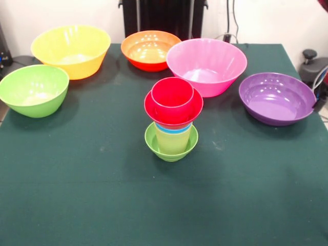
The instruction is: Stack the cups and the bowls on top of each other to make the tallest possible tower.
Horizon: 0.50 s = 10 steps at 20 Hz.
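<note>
The tower [172,123] stands in the middle of the green table. Its base is a small lime-green bowl [171,148]. Inside that sits a pale yellow cup [173,139], with a blue cup's rim [174,129] showing just above it. A small red bowl [173,110] rests on these, and a red cup [172,93] sits in it at the top. Around the tower stand loose bowls: large yellow [72,50], orange [150,49], pink [206,64], purple [277,97] and large green [34,89]. The gripper's edge just shows at the right.
The robot's dark pedestal [163,15] stands behind the table's far edge. The black gripper [313,66] with cables just shows at the table's right edge, beside the purple bowl. The table cloth [77,195] is dark green.
</note>
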Available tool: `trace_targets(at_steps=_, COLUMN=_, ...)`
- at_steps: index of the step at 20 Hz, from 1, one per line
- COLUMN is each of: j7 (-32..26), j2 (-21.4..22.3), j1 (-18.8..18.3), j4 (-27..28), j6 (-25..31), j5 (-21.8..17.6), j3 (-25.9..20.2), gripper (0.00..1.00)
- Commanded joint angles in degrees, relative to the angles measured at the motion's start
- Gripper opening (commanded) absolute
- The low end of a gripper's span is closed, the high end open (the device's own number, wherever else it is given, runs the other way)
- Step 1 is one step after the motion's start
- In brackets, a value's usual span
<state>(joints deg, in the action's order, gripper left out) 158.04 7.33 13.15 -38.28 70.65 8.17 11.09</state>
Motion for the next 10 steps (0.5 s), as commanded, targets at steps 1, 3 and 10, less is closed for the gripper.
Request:
trace_targets(at_steps=1, j7=11.4, j2=-1.0, j1=0.2, j4=-8.4, j6=-4.3, j5=-0.7, j3=-0.3, gripper=1.00)
trace_targets(at_steps=3, j7=11.4, j2=-1.4, j1=-0.1, j4=-7.6, j6=-3.4, j5=-0.6, j3=0.0, gripper=1.00)
trace_targets(at_steps=10, j7=10.3, j2=-1.3, j1=-1.0, j4=-7.1, j6=-1.3, j5=0.5, j3=0.7, gripper=1.00)
